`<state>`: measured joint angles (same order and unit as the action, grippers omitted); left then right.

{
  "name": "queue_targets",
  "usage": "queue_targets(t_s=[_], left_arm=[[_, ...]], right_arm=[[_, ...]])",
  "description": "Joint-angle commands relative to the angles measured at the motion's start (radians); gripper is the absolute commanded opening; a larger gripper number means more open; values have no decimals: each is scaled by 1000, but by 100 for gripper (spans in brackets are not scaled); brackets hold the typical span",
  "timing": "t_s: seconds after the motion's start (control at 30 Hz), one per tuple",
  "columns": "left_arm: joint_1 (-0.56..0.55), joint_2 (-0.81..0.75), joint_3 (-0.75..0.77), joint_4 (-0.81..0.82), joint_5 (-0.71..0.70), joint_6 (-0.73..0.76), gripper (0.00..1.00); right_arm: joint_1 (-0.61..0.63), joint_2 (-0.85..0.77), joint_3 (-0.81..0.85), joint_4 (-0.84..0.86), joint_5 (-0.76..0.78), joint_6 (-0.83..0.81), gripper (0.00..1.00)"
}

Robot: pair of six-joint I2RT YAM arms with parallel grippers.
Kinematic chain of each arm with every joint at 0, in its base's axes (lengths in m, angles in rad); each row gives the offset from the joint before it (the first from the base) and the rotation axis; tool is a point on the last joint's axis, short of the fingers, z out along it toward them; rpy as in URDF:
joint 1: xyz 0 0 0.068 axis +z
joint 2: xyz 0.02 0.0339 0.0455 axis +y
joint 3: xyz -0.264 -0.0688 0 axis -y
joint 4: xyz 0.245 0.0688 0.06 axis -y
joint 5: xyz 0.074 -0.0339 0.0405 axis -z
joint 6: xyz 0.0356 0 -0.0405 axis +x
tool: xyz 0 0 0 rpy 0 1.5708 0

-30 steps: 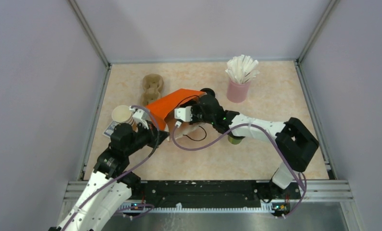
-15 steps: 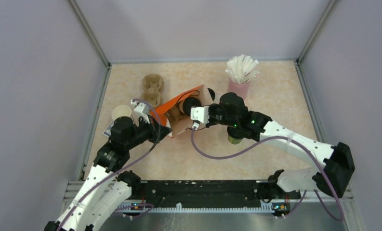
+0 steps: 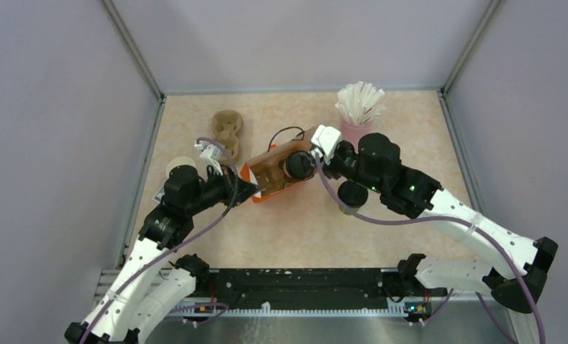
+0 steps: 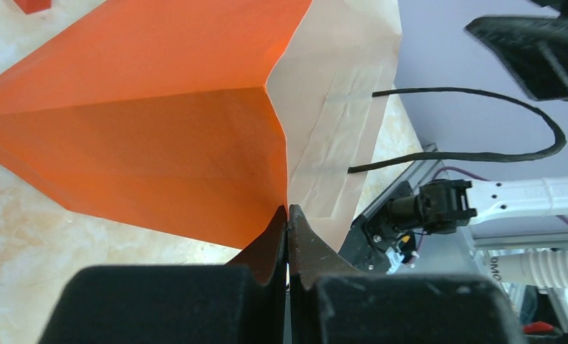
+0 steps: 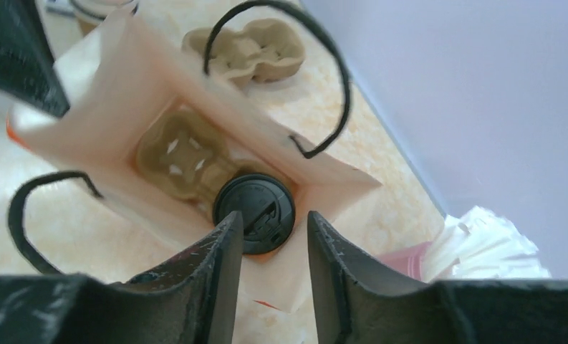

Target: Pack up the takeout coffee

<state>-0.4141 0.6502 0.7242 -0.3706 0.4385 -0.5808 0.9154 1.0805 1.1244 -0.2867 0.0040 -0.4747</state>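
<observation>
One takeout coffee (image 5: 254, 213), black lid up, sits inside the orange bag (image 4: 159, 122), at one end of a pulp carrier (image 5: 180, 154) in there. Two carriers total: the 2nd carrier (image 3: 225, 129) lies on the desk (image 3: 424, 129) behind the bag. One stack of cream cups (image 3: 180, 170) on the left, one pink cup of straws (image 3: 356, 132) at the back, one other olive cup (image 3: 351, 197), dark on top, by the right arm. Two tools: left tool (image 4: 288, 215) pinched tight on the bag's edge; right tool (image 5: 273, 218) above the lid, fingers apart, gripping nothing. Desk is pale marbled peach w/ grey walls (image 3: 51, 107) on 3 sides.
</observation>
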Motion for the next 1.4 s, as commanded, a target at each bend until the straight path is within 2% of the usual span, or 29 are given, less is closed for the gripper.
queue_targets(t_s=[0.0, 0.17, 0.3, 0.4, 0.63, 0.97, 1.17, 1.23, 1.37], left_arm=[[-2, 39, 87, 78, 37, -71, 0], [-2, 135, 204, -4, 26, -58, 0], [-2, 221, 307, -105, -8, -57, 2], [-2, 252, 349, -146, -29, -76, 2], [-1, 284, 382, -214, -64, -89, 2], [-1, 304, 385, -279, -107, -83, 9], [0, 308, 415, -302, -135, -61, 24], [0, 304, 430, -316, -147, -60, 42], [0, 296, 475, -345, -158, -32, 66]], right_arm=[[-18, -13, 114, 15, 147, 309, 43], [-41, -35, 188, -85, 249, 592, 55], [-40, -59, 219, -233, 364, 777, 66], [-40, -99, 203, -325, 443, 868, 68], [-42, -114, 183, -473, 501, 987, 68], [-42, -120, 150, -511, 479, 1021, 68], [-42, -129, 138, -551, 499, 1042, 68], [-43, -129, 141, -566, 493, 1054, 68], [-42, -134, 150, -602, 481, 1078, 68]])
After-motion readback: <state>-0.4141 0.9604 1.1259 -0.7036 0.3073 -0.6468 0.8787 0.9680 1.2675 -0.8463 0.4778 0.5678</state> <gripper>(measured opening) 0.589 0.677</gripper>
